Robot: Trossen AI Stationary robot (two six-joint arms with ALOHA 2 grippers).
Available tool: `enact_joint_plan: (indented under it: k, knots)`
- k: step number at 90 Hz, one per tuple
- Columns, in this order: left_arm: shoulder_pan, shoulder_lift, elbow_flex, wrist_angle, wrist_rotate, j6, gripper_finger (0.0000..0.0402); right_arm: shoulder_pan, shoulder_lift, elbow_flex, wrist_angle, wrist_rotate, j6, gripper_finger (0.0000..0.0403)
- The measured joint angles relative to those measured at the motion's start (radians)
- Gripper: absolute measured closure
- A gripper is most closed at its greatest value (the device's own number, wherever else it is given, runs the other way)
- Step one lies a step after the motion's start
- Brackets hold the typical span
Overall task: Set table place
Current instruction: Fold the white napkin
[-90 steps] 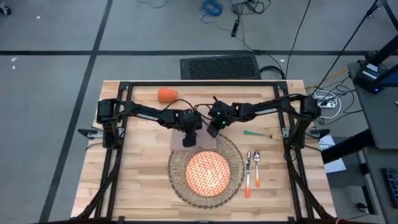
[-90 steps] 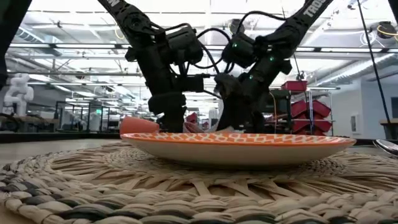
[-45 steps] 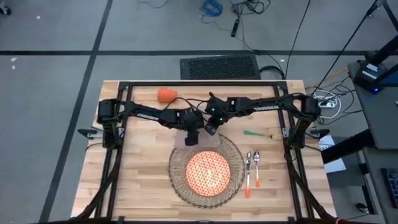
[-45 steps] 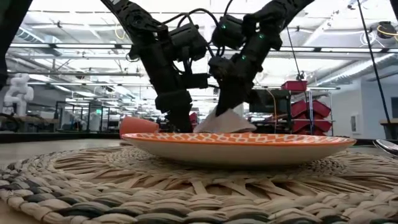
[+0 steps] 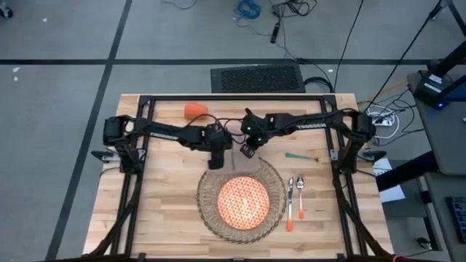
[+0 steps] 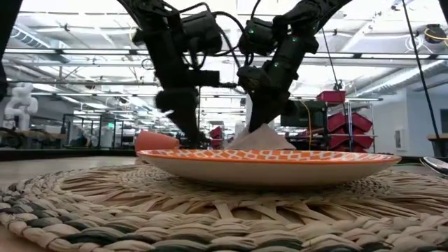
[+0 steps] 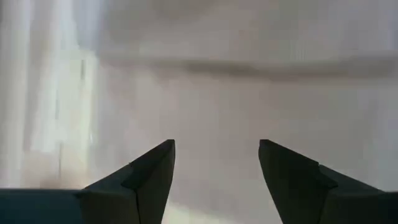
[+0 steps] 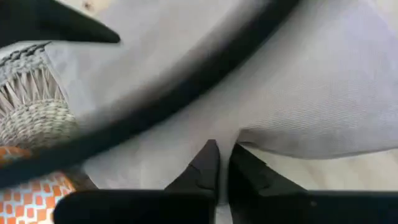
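While both arms meet over the far-centre of the surface (image 5: 160,211), the findings are as follows.

Surface: light-wood butcher-block top with a black frame, seen whole in the high view.

Placemat (image 5: 205,209): round, woven wicker, lying flat at the near-centre of the surface.

Plate (image 5: 242,201): orange-patterned, centred on the placemat; in the low view its rim (image 6: 280,162) is behind the placemat's weave, which fills the foreground.

Napkin (image 5: 234,165): pale cloth, lying just beyond the placemat's far edge, with its near part over that edge. In the low view it rises to a peak (image 6: 260,137) behind the plate.

Right hand (image 5: 247,151): over the napkin's far part. The right wrist view shows its fingers (image 8: 205,163) nearly together, pinching a fold of the cloth (image 8: 311,99). The peak sits directly under this hand in the low view.

Left hand (image 5: 216,161): just beside the right hand, over the napkin's left portion. The left wrist view shows its fingers (image 7: 149,167) spread apart, nothing between them, with pale cloth (image 7: 217,99) below.

Cup (image 5: 194,110): orange, on its side near the far edge, well apart from the placemat.

Green-handled utensil (image 5: 301,155): lying alone to the right of the napkin.

Orange-handled cutlery (image 5: 295,200): two pieces side by side just right of the placemat.
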Motion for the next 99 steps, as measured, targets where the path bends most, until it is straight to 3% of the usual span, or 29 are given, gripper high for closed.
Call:
enact_joint_plan:
  k: [42,70,99]
  knots:
    - [0.006,0.006,-0.030,0.103,0.055,0.001,0.0182,0.002,0.000,0.077,-0.001,-0.008,0.004,0.0403]
    - [0.033,0.006,-0.073,0.209,-0.013,-0.048,0.0182,0.015,0.000,0.086,0.007,-0.027,0.013,0.0403]
    - [0.040,0.006,-0.164,0.337,0.026,-0.053,0.0182,0.007,0.000,0.086,-0.002,0.000,0.021,0.0403]
